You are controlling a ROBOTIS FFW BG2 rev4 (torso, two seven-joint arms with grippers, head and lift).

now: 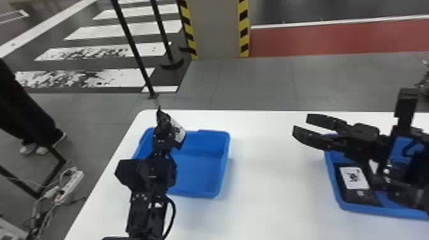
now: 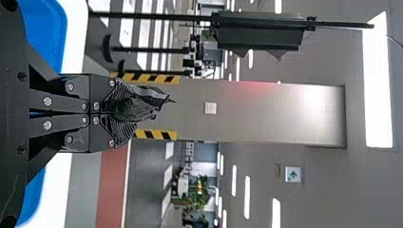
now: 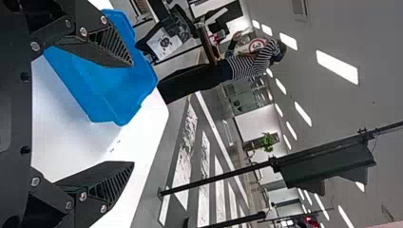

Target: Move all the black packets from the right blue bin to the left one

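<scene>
Packet in the left gripper, head view, near the left bin: released too far out, it could catch the rim. A second packet lies in the right bin; the right gripper might snag that wall. Left wrist view: jaws clamped on crumpled wrapping, which may slip. Right wrist view: jaws apart, empty.

Left bin on table, left side, second packet in left gripper above it, packet in right bin, right gripper nearby, posts and pillar behind table, power strip on floor at left
</scene>
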